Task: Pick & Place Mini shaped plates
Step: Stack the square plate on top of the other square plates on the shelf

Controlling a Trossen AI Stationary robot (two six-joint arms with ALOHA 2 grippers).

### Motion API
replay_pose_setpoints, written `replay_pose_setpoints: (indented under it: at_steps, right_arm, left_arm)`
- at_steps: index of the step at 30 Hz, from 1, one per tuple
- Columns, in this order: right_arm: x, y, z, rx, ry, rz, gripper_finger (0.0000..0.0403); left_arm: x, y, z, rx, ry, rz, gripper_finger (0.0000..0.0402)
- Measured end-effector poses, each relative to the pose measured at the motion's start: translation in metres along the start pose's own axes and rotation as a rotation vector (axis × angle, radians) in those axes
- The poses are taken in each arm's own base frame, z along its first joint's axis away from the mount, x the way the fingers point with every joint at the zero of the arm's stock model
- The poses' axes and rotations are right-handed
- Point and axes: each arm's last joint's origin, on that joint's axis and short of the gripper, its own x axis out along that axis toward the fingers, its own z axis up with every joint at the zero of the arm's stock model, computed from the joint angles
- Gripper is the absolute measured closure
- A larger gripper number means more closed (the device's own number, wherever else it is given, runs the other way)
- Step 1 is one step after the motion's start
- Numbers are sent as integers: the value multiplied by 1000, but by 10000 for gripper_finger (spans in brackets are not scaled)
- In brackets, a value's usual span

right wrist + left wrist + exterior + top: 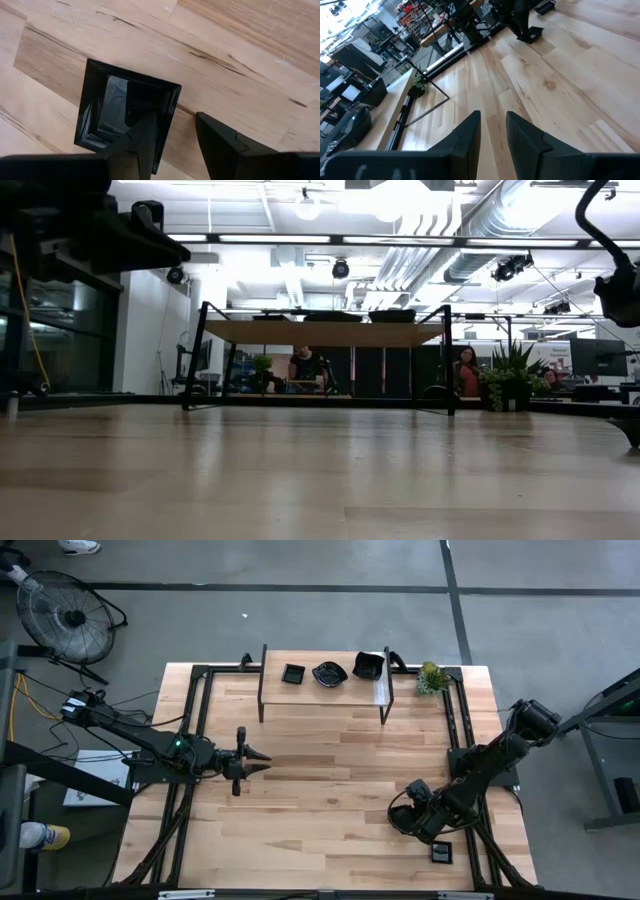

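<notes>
The right gripper [175, 145] hangs low over the near right corner of the table [330, 800], its 2 dark fingers [220, 145] parted by a narrow gap and closed on nothing. Straight beneath it lies a square black plate [107, 107] — glossy, with a stepped rim, flat on the wood; one finger crosses over the plate's edge, the other stands over bare boards beside it. From above, another plate [441, 853] sits just beside the table's right frame rail, close to the front edge.

The left gripper [492, 135] waits well apart at the table's left-middle, held level and pointing toward the centre, fingers a narrow slot apart with nothing between them.

At the far side stands a raised wooden shelf [325, 688] on black legs, carrying 3 more black plates in a row — a small square one [293, 673], a wavy-edged one [329, 673] and a larger angular one [368, 665]. A small green plant [431, 678] stands just right of the shelf.
</notes>
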Motion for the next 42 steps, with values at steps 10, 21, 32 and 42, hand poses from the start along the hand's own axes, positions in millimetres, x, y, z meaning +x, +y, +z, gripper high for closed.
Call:
replay_pose_setpoints:
  at_steps: [10, 21, 32, 42]
  right_arm:
    - [0, 0, 0, -1, -1, -1, 280]
    - [0, 0, 0, -7, -6, 1, 366]
    - [-7, 4, 7, -48, -98, 50, 397]
    - [-24, 34, 34, -193, -375, 136, 400]
  left_arm:
    - [0, -1, -1, -11, 8, -5, 314]
    - [0, -1, -2, -14, 17, -10, 314]
    - [4, -5, -5, -38, 58, -27, 314]
    - [10, -5, -1, -78, 20, 1, 314]
